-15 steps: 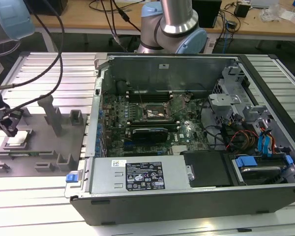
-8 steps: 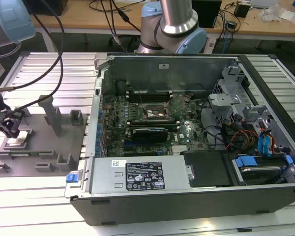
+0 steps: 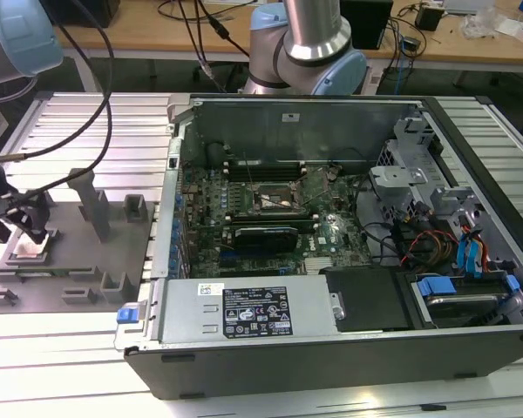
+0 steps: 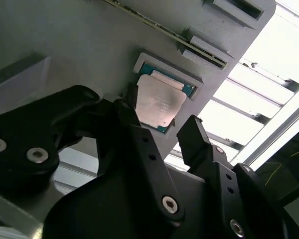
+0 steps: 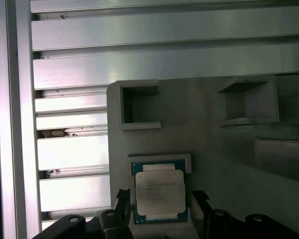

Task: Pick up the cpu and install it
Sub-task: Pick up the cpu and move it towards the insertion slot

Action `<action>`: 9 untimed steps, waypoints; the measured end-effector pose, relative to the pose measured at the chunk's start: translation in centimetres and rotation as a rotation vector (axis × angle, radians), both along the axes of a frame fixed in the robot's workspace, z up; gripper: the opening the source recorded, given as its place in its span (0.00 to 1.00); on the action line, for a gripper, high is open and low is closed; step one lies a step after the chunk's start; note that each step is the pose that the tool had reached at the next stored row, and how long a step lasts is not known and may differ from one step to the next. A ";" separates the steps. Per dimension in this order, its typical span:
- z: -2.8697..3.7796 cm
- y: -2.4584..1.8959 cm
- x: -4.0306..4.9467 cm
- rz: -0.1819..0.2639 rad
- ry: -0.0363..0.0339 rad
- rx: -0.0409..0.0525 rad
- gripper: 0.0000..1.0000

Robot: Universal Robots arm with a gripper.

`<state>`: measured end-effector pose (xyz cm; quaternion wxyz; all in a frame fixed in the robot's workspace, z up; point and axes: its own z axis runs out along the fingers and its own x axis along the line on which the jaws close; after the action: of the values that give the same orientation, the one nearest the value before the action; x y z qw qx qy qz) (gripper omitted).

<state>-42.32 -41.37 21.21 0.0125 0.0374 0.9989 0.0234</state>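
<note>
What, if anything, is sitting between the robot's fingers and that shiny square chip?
Nothing visible does. In the first wrist view the cpu lies bare in its grey holder. The gripper hangs just over it, with its fingers open on either side.

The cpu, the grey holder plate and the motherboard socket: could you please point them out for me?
cpu [image 5: 159, 193], first wrist view, middle of its silver top.
grey holder plate [image 5: 214, 149], first wrist view, bare flat surface.
motherboard socket [image 3: 277, 202], exterior view, middle of its dark frame.
</note>
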 end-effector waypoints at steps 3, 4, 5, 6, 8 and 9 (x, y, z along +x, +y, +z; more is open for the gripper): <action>-0.14 0.01 0.00 0.010 -0.0003 0.0000 0.66; -0.24 0.00 -0.01 0.019 0.0000 -0.0002 0.66; -0.24 0.00 -0.01 0.019 0.0001 -0.0002 0.66; -0.26 0.00 0.00 0.020 0.0000 -0.0001 0.66; -0.45 0.00 0.01 0.020 -0.0003 0.0001 0.66; -0.58 0.00 0.00 0.020 0.0000 -0.0002 0.66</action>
<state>-42.32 -41.37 20.63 0.0122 0.0276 0.9993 0.0234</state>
